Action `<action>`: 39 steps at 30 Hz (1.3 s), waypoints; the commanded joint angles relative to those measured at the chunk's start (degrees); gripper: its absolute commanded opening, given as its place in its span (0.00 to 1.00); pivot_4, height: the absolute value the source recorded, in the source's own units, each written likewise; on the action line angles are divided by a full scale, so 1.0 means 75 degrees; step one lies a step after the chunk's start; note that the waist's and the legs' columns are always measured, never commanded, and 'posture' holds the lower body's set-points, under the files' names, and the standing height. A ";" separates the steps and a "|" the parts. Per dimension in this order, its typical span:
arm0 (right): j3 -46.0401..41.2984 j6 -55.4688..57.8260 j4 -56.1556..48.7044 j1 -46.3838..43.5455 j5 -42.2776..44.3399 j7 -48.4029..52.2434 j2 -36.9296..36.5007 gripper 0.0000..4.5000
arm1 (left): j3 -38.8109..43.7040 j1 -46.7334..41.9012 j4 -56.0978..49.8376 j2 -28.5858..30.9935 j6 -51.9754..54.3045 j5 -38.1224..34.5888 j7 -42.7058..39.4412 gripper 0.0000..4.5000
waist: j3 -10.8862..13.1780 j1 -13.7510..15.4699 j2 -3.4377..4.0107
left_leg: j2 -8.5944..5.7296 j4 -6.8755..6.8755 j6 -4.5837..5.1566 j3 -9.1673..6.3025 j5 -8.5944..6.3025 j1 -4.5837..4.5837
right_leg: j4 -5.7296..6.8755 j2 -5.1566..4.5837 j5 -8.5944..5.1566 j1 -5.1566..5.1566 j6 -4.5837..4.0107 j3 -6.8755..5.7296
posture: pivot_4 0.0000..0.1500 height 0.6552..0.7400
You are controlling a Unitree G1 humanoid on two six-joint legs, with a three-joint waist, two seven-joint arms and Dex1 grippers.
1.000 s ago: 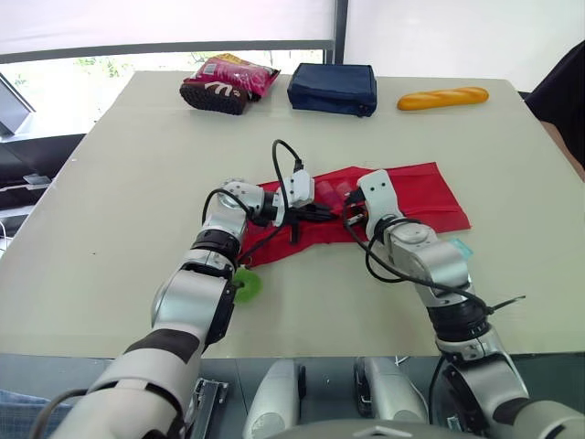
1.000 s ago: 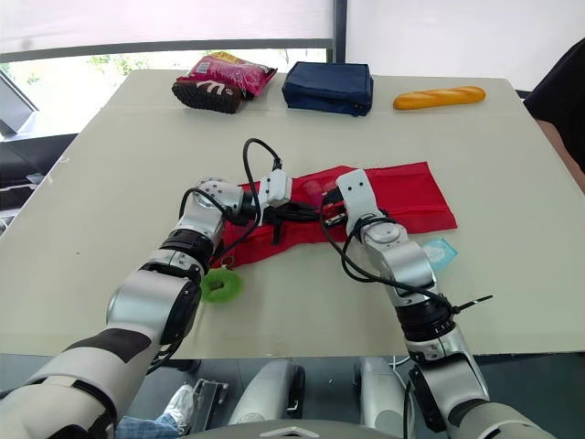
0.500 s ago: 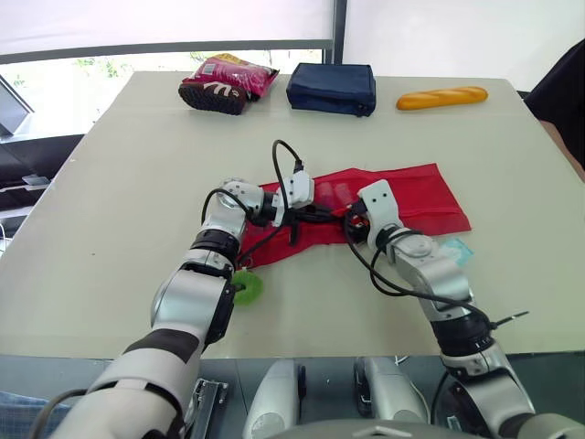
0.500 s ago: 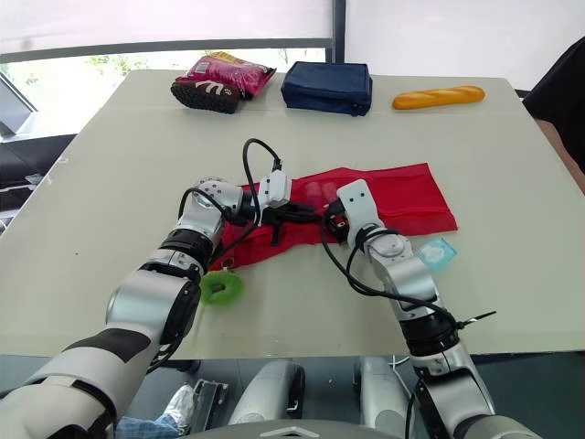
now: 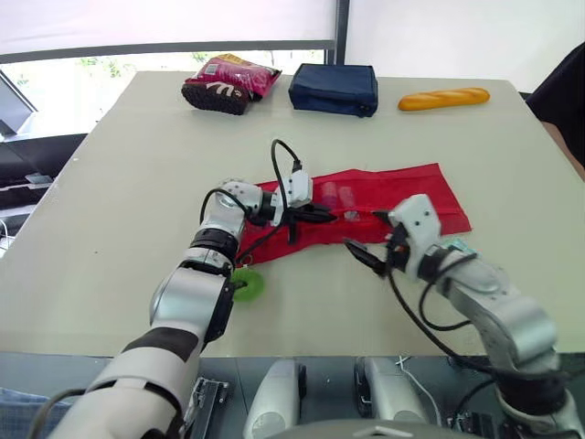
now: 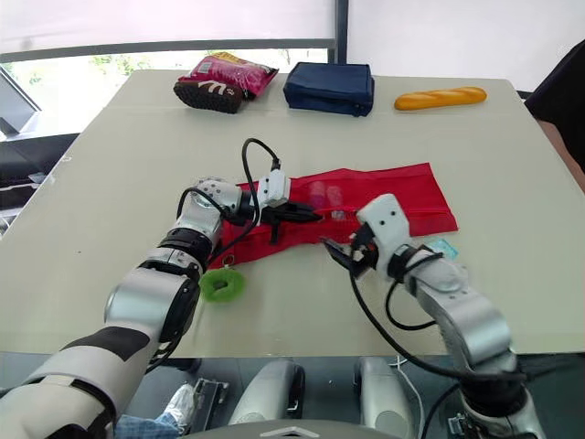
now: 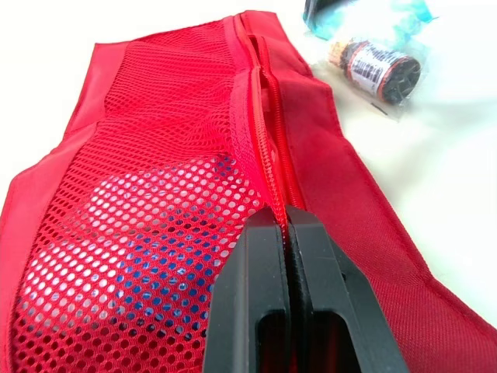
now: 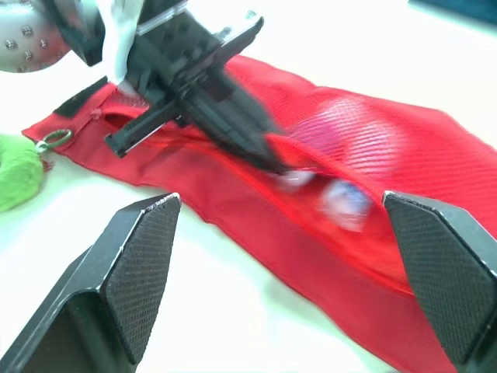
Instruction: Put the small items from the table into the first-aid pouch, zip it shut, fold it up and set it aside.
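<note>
The red first-aid pouch (image 5: 402, 197) lies flat at the table's middle, mesh side up, with small items (image 8: 342, 198) showing inside it. My left gripper (image 5: 324, 217) is shut on the pouch's zipper edge (image 7: 268, 155) near its left end. My right gripper (image 5: 373, 238) hangs open just in front of the pouch with nothing between its fingers (image 8: 144, 256). A green ring (image 5: 247, 285) lies by the pouch's left corner. A teal packet (image 5: 457, 247) sits beside my right wrist. A small clear packet with a dark roll (image 7: 380, 68) lies in front of the pouch, near its right end.
At the far edge are a pink snack bag (image 5: 228, 82), a navy case (image 5: 334, 89) and a bread roll (image 5: 443, 97). A person's dark sleeve (image 5: 562, 91) is at the right edge.
My right gripper has opened and drawn back from the pouch toward the table's front. The left gripper keeps its hold on the zipper edge.
</note>
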 commanded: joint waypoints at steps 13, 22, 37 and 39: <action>-0.7943 -0.1700 -0.0816 0.5189 0.4753 0.3314 -0.1561 0.99 | 0.0187 -0.0188 -0.0012 0.0073 -0.0224 -0.0114 -0.0192 0.00 | 0.0002 0.0009 0.0005 | 0.0006 0.0000 0.0003 0.0002 -0.0003 0.0025 | -0.0014 0.0001 -0.0005 0.0030 0.0009 -0.0003 | 1.00 0.65; -0.9441 -0.2268 -0.0561 0.6927 0.5593 0.4430 -0.1772 0.99 | 0.0225 -0.0255 0.0062 0.0167 -0.0237 -0.0080 -0.0176 0.00 | 0.0004 0.0021 0.0002 | 0.0015 0.0000 0.0003 0.0005 -0.0004 0.0022 | -0.0022 0.0000 -0.0006 0.0029 0.0011 -0.0002 | 1.00 0.65; -0.6672 -0.2705 0.0140 0.5022 0.3653 0.3251 -0.3668 0.99 | 0.0334 -0.0281 0.0110 0.0390 -0.0283 -0.0122 -0.0172 0.00 | 0.0006 0.0000 -0.0005 | 0.0014 0.0000 0.0003 0.0019 -0.0004 0.0024 | -0.0024 -0.0001 -0.0005 0.0026 0.0010 0.0002 | 1.00 0.65; -0.5671 -0.2753 0.0592 0.4118 0.3229 0.3243 -0.4210 0.99 | 0.0305 -0.0270 0.0112 0.0455 -0.0371 -0.0048 -0.0119 0.00 | 0.0008 0.0007 -0.0004 | 0.0007 0.0001 0.0003 0.0020 -0.0004 0.0027 | -0.0020 -0.0003 -0.0005 0.0027 0.0010 0.0004 | 1.00 0.65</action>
